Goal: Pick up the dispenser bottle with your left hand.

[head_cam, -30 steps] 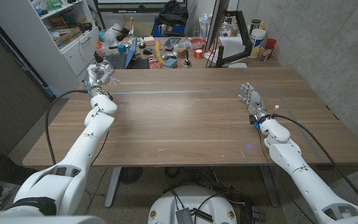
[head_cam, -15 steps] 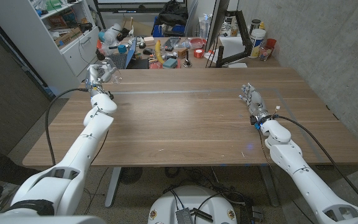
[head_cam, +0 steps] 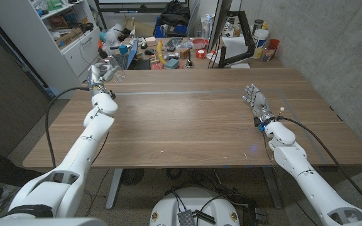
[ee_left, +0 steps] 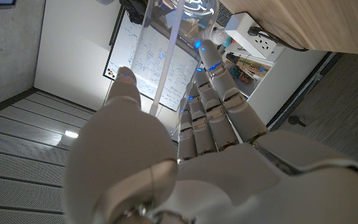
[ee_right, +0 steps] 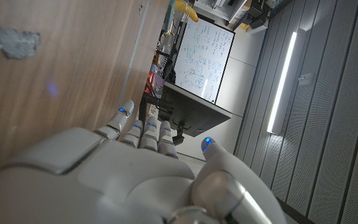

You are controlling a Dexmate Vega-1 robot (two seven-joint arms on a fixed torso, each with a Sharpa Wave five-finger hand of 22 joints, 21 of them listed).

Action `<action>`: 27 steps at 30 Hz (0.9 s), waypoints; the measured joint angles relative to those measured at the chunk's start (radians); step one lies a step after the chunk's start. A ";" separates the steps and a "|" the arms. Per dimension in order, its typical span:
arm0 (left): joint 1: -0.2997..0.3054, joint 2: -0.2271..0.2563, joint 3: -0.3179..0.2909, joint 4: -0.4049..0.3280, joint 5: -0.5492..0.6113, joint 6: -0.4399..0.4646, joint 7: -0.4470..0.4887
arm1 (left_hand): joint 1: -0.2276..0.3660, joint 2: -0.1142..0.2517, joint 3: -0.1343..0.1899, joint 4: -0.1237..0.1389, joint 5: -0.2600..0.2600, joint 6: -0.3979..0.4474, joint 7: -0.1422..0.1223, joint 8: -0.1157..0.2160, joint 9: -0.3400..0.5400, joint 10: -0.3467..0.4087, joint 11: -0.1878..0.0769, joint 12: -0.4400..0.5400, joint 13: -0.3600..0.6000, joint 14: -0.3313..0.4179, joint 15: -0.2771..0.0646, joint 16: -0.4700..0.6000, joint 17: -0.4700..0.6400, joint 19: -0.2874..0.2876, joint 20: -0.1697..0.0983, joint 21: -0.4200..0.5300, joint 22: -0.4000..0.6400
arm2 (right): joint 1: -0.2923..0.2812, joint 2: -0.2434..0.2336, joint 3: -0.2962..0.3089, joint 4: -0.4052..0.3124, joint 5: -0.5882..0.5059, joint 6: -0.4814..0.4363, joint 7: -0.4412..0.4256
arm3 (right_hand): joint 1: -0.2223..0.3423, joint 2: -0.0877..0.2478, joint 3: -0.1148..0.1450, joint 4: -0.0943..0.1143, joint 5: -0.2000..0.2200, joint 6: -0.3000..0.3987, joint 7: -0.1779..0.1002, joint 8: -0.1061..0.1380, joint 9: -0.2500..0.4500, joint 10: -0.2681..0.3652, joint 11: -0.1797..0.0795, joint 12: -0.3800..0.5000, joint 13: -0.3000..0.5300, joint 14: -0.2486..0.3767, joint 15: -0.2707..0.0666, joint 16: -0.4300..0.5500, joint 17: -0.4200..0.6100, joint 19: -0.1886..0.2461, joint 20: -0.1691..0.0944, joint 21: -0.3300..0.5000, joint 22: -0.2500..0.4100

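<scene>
From the head view, the left hand (head_cam: pixel 101 74) is holding the clear dispenser bottle (head_cam: pixel 113 69) up above the far left corner of the wooden table (head_cam: pixel 193 113). The right hand (head_cam: pixel 254 98) is waiting near the table's right side, fingers straight and close together, holding nothing.

In the left wrist view, the fingers (ee_left: pixel 211 99) are wrapping around the bottle. To do this well, I think it should keep squeezing gently and keep the bottle upright.

In the right wrist view, the right hand's fingers are lying side by side.

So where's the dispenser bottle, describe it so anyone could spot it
Find the wooden table and go to its far left corner. There the left hand holds the dispenser bottle: it is clear plastic with a thin tube inside, unlike the coloured clutter behind.
</scene>
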State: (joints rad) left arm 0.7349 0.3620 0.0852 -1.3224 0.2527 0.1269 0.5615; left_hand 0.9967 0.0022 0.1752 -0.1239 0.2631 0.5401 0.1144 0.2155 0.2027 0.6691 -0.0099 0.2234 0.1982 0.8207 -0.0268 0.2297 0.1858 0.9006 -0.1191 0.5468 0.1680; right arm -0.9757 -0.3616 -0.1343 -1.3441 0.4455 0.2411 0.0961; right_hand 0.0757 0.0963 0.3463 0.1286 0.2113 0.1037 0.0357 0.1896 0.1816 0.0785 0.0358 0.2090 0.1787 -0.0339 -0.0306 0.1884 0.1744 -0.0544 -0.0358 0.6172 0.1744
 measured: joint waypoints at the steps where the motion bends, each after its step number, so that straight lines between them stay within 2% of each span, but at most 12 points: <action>1: 0.002 0.000 -0.001 -0.005 0.000 0.000 0.000 | 0.000 0.000 0.000 0.000 0.000 0.000 0.000 0.000 0.000 0.000 0.000 0.000 0.000 0.000 0.000 0.000 0.000 0.001 0.001 0.000 0.000 | 0.000 0.000 0.000 0.000 0.000 0.001 0.001 | 0.000 0.000 0.000 0.000 0.000 0.000 0.000 0.000 0.000 0.000 0.000 0.000 0.000 0.000 0.000 0.000 0.000 0.000 0.000 0.000 0.000; 27: 0.028 0.011 -0.028 -0.087 0.007 0.032 -0.075 | 0.000 0.000 0.000 0.000 -0.003 0.002 0.002 -0.004 0.000 0.003 -0.001 -0.006 -0.001 0.007 0.000 -0.010 -0.003 0.010 0.000 -0.015 -0.001 | -0.010 0.001 0.005 -0.007 0.004 0.012 0.000 | 0.000 0.000 0.000 0.000 0.000 0.000 0.000 0.000 0.000 0.000 0.000 0.000 0.000 0.000 0.000 0.000 0.000 0.000 0.000 -0.004 0.000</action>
State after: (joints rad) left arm 0.7633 0.3730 0.0568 -1.4093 0.2598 0.1590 0.4861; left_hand 0.9971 0.0017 0.1752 -0.1240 0.2604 0.5418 0.1163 0.2117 0.2025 0.6717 -0.0111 0.2176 0.1973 0.8279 -0.0271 0.2196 0.1833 0.9108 -0.1195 0.5321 0.1673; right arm -0.9860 -0.3605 -0.1292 -1.3514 0.4496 0.2527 0.0960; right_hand 0.0757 0.0963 0.3463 0.1286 0.2113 0.1037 0.0357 0.1896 0.1816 0.0785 0.0357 0.2090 0.1787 -0.0339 -0.0306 0.1885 0.1748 -0.0544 -0.0357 0.6134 0.1744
